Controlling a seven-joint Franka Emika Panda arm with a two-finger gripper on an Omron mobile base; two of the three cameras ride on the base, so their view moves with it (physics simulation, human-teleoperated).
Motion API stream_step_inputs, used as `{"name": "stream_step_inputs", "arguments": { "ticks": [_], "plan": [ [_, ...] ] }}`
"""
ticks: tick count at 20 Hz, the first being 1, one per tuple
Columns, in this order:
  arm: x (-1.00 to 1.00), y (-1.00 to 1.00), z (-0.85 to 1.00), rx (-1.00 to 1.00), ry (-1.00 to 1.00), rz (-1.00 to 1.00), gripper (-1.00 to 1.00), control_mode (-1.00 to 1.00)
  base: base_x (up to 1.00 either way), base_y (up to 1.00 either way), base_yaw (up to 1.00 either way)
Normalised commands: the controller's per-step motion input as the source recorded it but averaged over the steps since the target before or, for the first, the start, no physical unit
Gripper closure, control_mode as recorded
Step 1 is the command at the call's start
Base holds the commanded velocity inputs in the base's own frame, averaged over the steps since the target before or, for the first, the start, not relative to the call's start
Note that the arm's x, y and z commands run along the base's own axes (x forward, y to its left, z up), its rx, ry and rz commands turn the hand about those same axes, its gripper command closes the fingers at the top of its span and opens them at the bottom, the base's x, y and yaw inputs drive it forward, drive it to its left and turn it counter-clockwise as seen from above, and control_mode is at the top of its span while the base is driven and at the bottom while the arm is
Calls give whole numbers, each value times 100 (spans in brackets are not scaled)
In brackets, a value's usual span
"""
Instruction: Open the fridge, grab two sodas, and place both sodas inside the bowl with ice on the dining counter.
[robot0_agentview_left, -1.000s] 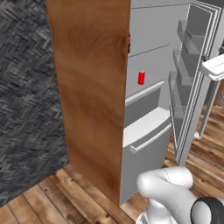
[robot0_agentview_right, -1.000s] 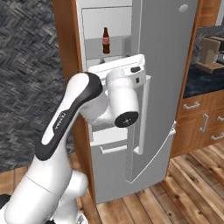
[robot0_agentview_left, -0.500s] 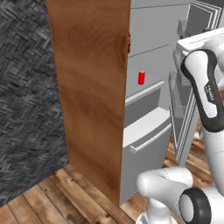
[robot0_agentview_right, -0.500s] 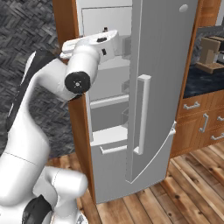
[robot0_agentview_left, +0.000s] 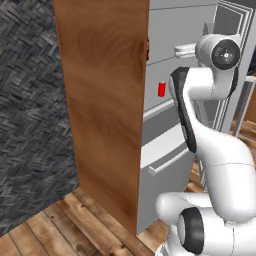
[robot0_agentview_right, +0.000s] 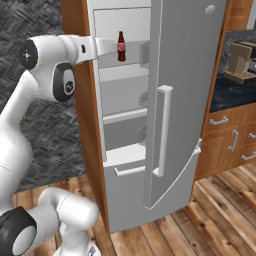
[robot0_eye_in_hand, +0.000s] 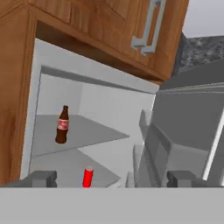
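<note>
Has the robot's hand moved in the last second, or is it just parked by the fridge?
Yes. The gripper has swung from beside the open fridge door to in front of the shelves.

Fridge (robot0_agentview_right: 182, 100) door open, cola bottle (robot0_agentview_right: 121, 46) upright above red can (robot0_agentview_left: 161, 89)

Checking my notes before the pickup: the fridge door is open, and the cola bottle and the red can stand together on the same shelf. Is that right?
Not quite. The fridge door is open, but the cola bottle stands on a higher shelf and the red can on the shelf below it, as the hand view shows.
</note>
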Motion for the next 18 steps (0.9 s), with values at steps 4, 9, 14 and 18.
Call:
{"name": "stream_step_inputs", "arguments": {
  "ticks": [4, 9, 14, 18],
  "plan": [
    [-37, 7, 62, 18, 40, -33, -100, -100, 0, 0, 0],
    [-24, 11, 4, 9, 38, -28, -100, -100, 0, 0, 0],
    [-7, -2, -88, -1, 28, -3, -100, -100, 0, 0, 0],
    [0, -19, -82, -2, 25, 0, -100, -100, 0, 0, 0]
  ]
}}
